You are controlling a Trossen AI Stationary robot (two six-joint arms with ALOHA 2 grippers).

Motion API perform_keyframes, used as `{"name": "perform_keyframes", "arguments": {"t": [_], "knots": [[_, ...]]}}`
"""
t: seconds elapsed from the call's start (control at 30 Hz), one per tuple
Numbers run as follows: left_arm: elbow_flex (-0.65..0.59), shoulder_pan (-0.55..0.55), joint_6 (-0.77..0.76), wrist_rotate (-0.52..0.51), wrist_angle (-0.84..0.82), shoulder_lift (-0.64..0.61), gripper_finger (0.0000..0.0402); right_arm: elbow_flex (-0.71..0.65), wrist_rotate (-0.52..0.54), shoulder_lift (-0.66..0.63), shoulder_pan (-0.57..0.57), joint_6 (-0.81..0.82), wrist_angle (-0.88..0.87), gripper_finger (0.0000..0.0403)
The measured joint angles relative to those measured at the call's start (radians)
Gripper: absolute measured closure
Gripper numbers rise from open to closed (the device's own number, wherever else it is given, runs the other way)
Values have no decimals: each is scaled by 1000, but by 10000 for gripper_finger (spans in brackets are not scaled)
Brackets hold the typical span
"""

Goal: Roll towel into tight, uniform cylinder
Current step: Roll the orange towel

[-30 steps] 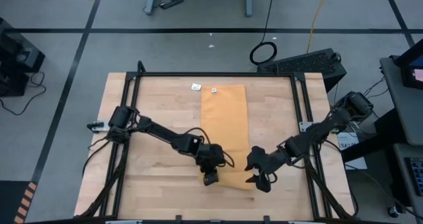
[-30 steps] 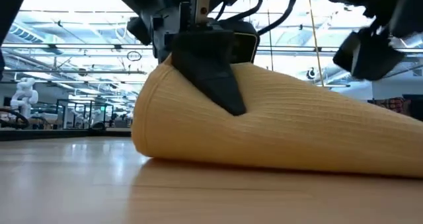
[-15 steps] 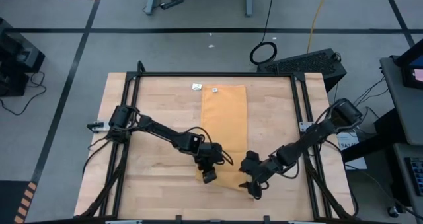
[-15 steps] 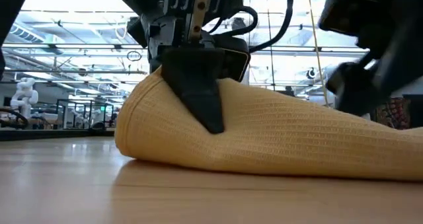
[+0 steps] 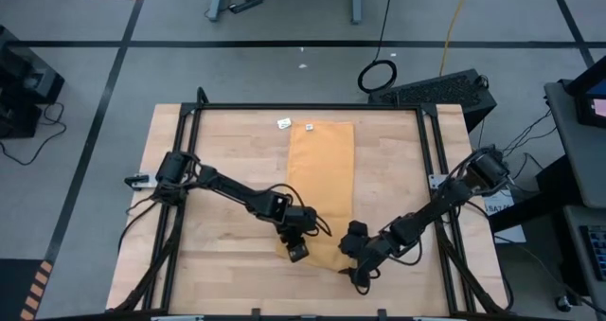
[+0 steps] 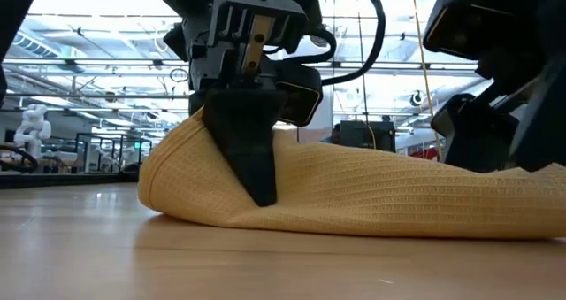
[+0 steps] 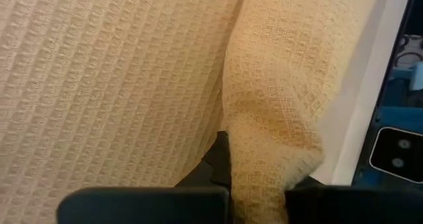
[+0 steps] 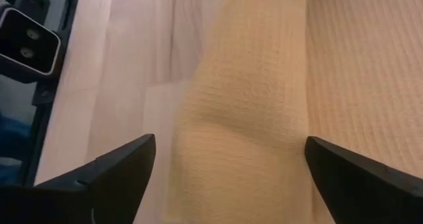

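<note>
The mustard-yellow towel [image 5: 322, 179] lies as a long strip on the wooden table, its white label [image 5: 308, 129] at the far edge. Its near end is folded over into a raised hump [image 6: 371, 194]. My left gripper [image 5: 298, 252] is shut on the hump's left end. My right gripper [image 5: 355, 272] is open at the hump's right end. In the right wrist view its fingers [image 8: 125, 164] stand wide apart on either side of the folded cloth [image 8: 238, 118]. I cannot tell whether they touch it. My left gripper pinches a fold of several layers [image 7: 264, 151] at the left corner of the towel's near end, between its two fingers [image 6: 252, 150]. The fingers slant down from above and from the table's left. The pinched fold stands raised, and the cloth below it rests on the table.
A small white scrap [image 5: 282, 124] lies on the table beside the towel's far left corner. A black frame [image 5: 303, 107] runs round the tabletop. Bare wood lies to the left and right of the towel.
My right gripper has come down and toward the table's left, onto the right end of the towel's near fold. My left gripper has tipped and carried its end of the fold a little toward the table's left. The hump now sits lower.
</note>
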Motion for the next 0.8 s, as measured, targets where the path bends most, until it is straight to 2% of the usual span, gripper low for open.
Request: {"name": "perform_keyframes", "arguments": {"t": [0.33,0.43,0.6,0.7,0.8], "knots": [[0,-5,-62,9,7,0,371,43,6,79,0,-6,-1,26],[0,-12,-56,10,9,0,369,57,25,91,0,-7,-3,43],[0,-25,-16,62,14,-19,354,58,13,91,-8,18,-14,137],[1,-30,28,130,-24,-60,313,58,-14,91,-8,24,-13,204],[1,-32,61,128,-133,-109,255,58,-28,91,-8,43,-13,262]]}}
